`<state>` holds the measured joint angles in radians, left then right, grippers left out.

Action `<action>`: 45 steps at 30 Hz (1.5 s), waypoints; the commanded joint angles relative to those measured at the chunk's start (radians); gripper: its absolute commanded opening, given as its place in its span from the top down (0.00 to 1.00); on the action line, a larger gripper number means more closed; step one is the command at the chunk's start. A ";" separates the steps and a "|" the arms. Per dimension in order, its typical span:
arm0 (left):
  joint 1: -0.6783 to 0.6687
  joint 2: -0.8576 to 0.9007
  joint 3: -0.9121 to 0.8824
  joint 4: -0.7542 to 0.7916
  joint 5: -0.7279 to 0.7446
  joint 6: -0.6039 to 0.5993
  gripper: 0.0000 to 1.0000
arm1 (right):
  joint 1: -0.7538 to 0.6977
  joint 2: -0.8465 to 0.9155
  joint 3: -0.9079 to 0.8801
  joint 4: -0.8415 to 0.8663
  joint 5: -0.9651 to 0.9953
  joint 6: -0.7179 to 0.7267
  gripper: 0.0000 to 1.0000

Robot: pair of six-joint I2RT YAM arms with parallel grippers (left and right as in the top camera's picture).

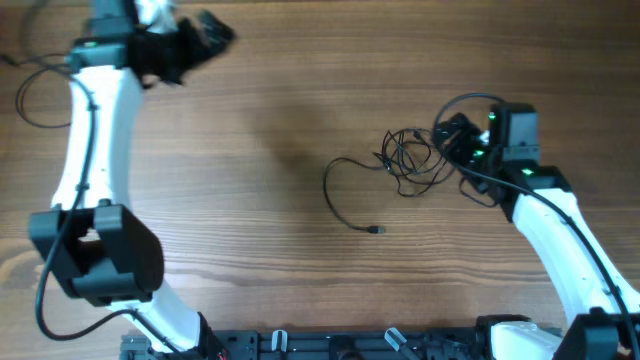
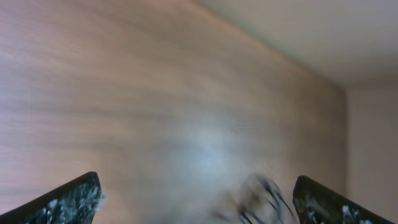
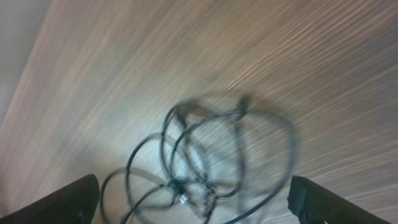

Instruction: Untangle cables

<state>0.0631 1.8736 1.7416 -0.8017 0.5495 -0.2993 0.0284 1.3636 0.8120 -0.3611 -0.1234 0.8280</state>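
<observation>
Right gripper (image 3: 193,193), gaping empty beside the cables (image 1: 408,155), is risking pinching several strands together; left gripper (image 2: 196,190) is gaping empty too.

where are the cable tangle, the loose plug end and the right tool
cable tangle (image 1: 411,160): overhead view, middle of the knotted loops
loose plug end (image 1: 378,230): overhead view, tip of the trailing cord
right tool (image 3: 193,183): right wrist view, midway between its fingertips

Left arm (image 1: 112,110) and right arm (image 1: 555,230) share white tubular links, black joints and thin black wiring (image 1: 88,145). Green lights (image 1: 492,122) dot the right wrist. The left end effector (image 2: 196,186) has black fingers (image 2: 68,202), flecked white.
</observation>
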 commanded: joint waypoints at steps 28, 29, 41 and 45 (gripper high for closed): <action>-0.694 0.151 -0.157 0.035 -0.421 -0.618 0.96 | -0.091 -0.014 0.018 -0.079 -0.590 -0.677 0.02; -0.677 0.137 -0.157 0.034 -0.420 -0.602 0.96 | -0.091 -0.014 0.018 -0.064 -0.683 -0.759 0.04; -0.631 0.104 -0.157 0.008 -0.402 -0.593 0.96 | 0.174 0.263 -0.016 0.304 -0.300 -0.291 0.34; -0.628 0.103 -0.157 0.001 -0.402 -0.568 0.96 | 0.176 0.407 -0.016 0.407 -0.429 -0.227 0.27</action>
<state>-0.5674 1.9987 1.5913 -0.7959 0.1463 -0.9012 0.2016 1.7084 0.8047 -0.0063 -0.4732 0.5308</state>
